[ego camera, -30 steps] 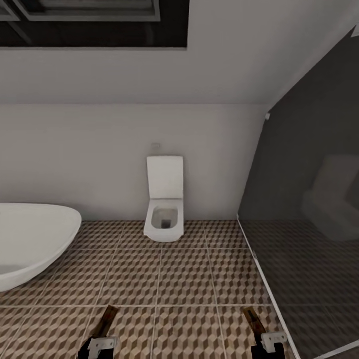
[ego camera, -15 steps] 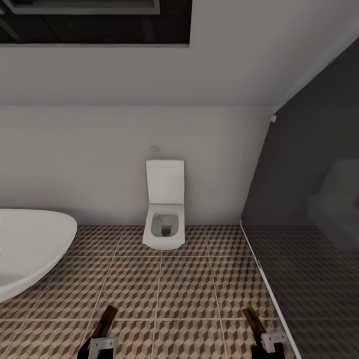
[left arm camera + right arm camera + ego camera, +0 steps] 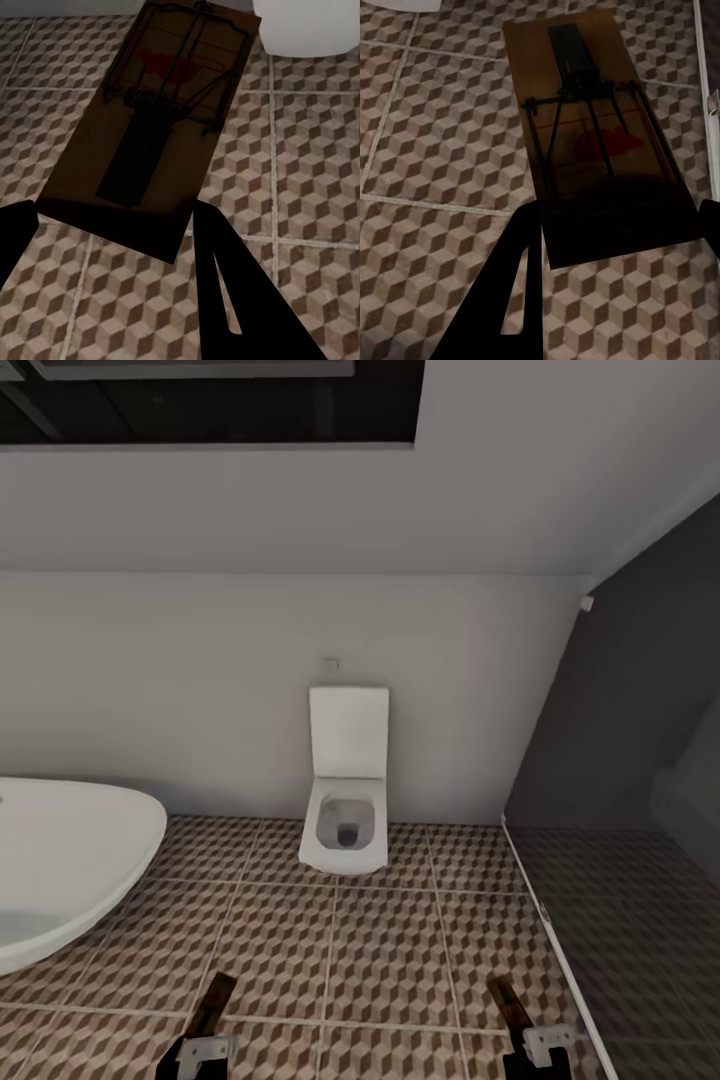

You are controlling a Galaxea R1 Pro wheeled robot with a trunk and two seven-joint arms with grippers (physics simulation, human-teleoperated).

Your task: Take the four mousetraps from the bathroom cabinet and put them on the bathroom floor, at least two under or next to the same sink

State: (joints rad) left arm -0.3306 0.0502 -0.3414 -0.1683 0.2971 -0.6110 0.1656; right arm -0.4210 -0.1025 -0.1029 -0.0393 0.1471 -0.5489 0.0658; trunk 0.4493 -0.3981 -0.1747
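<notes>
A mousetrap in each of my pincers, over the bathroom floor.

My left pincer (image 3: pixel 112 247) grips one mousetrap (image 3: pixel 161 124) by its end, and my right pincer (image 3: pixel 619 247) grips the other mousetrap (image 3: pixel 592 139) the same way. Both brown boards stick out flat above the bathroom floor (image 3: pixel 390 950) with its cube tiles. The white toilet (image 3: pixel 347 800) stands ahead by the wall. The white bathtub (image 3: pixel 60 870) is left of the toilet. A dark glass wall (image 3: pixel 630 800) is right of the toilet.

Toilet (image 3: pixel 346 800) right of bathtub (image 3: pixel 60 870)
</notes>
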